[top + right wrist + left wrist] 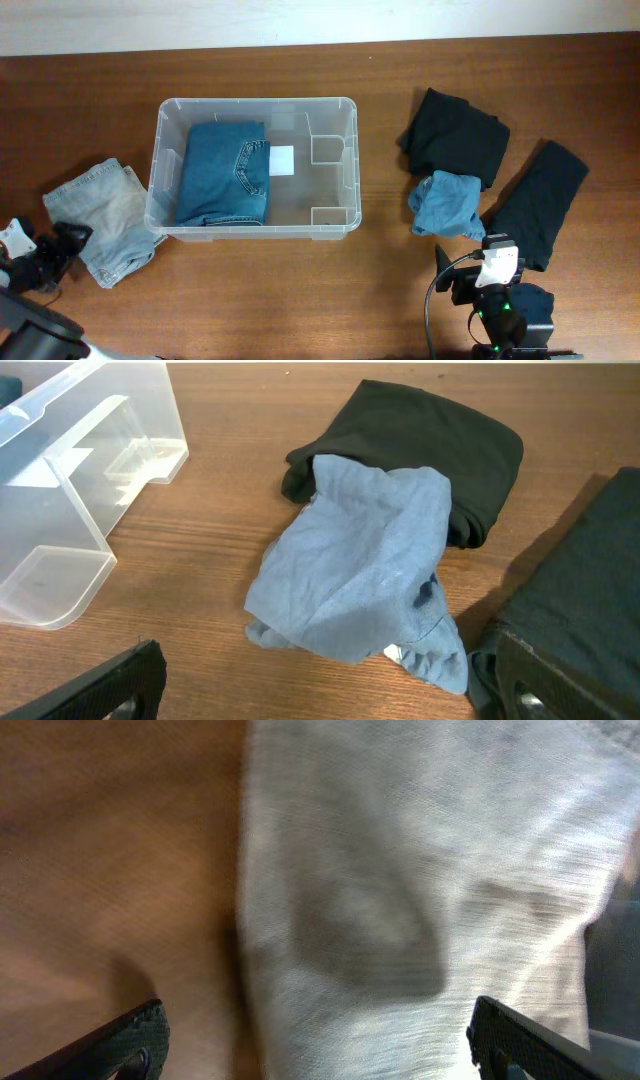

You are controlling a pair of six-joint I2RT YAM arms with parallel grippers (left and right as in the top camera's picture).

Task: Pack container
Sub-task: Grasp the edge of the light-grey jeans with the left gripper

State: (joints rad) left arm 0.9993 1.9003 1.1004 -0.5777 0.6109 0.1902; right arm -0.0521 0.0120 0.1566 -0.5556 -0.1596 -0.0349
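On the base of the container (pixel 305 200), a white label (pixel 282 160) is showing through the clear plastic, but it is too small for any writing to be read. The container is sitting left of centre on the table (pixel 380 300), with folded dark blue jeans (pixel 222 172) lying in its left half and its right half bare.

Off to the container's left, the left gripper (pixel 320 1040) is hovering with its jaws spread wide over a pale denim garment (pixel 105 215), gripping nothing. This garment is lying just beside the container's left wall.

Well to the right of the container, the right gripper (pixel 330 690) is likewise gaping and empty. Its wrist camera is looking across a crumpled light blue garment (pixel 360 580) that is partly lying over a black garment (pixel 430 440). A second black garment (pixel 590 590) is lying at the right, and the container's corner is showing at the far left of that view.

The table is showing dark brown wood grain, and a pale wall (pixel 300 20) is running along its far edge.
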